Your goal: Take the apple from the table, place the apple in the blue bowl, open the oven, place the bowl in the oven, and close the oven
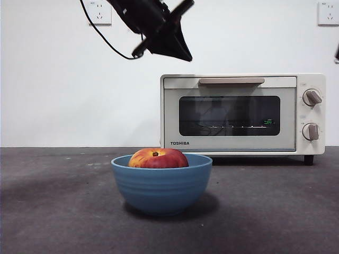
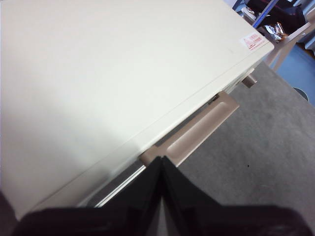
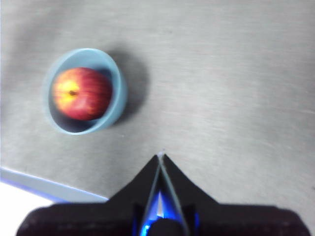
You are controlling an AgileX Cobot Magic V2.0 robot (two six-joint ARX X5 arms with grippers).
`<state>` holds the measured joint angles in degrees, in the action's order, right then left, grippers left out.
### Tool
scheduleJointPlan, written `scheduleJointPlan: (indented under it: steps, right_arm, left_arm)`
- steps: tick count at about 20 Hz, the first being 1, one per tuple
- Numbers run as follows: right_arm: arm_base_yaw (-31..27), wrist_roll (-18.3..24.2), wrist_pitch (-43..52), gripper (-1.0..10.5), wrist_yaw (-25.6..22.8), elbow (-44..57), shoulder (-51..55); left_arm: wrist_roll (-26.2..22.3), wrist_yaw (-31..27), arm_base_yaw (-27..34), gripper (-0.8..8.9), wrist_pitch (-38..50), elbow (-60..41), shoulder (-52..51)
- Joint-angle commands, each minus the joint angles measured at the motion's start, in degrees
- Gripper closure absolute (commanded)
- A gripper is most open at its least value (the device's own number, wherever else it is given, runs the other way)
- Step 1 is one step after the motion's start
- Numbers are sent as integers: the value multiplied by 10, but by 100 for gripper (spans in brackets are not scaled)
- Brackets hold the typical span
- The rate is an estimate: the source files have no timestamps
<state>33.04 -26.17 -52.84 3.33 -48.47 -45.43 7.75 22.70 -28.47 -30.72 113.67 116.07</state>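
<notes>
The red and yellow apple [image 1: 158,157] [image 3: 82,93] lies inside the blue bowl [image 1: 161,185] [image 3: 117,103], which stands on the grey table [image 1: 275,211] in front of the oven. The cream oven [image 1: 233,149] has its dark glass door closed. My left gripper [image 1: 183,53] [image 2: 161,161] hangs shut and holding nothing, above and left of the oven's top [image 2: 108,73], its tip pointing at the beige bar handle [image 1: 231,81] [image 2: 202,130]. My right gripper [image 3: 161,157] is shut and holding nothing, high over the table beside the bowl; in the front view it is only a black tip [image 1: 337,53].
Two round knobs [image 1: 312,97] [image 1: 310,131] sit on the oven's right side. A black cable [image 1: 103,39] trails from the left arm. Wall sockets [image 1: 100,11] [image 1: 328,11] are behind. The table's edge [image 3: 49,187] runs near the bowl in the right wrist view.
</notes>
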Motion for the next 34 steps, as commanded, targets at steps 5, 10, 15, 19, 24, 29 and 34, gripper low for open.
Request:
scheduleJointPlan:
  steps: [5, 10, 15, 19, 24, 29, 34]
  right_arm:
    - [-1, -3, 5, 954, 3, 9, -13]
    - [-1, -13, 5, 954, 19, 9, -13]
    - [0, -23, 5, 954, 35, 9, -13]
    - [0, -24, 5, 954, 42, 9, -13]
    - [0, -28, 3, 954, 42, 9, -13]
    - [0, -28, 5, 954, 41, 9, -13]
    - [0, -27, 6, 954, 37, 9, -13]
  left_arm:
    - [-35, 1, -28, 819, 54, 5, 12]
    - [-88, -60, -50, 819, 74, 5, 13]
    - [-68, -60, -50, 819, 82, 5, 34]
    - [-65, -50, -53, 819, 87, 5, 58]
    - [-64, -58, -53, 819, 68, 5, 74]
    - [-64, -47, -53, 819, 38, 5, 88]
    - [-63, -45, -54, 819, -10, 5, 88]
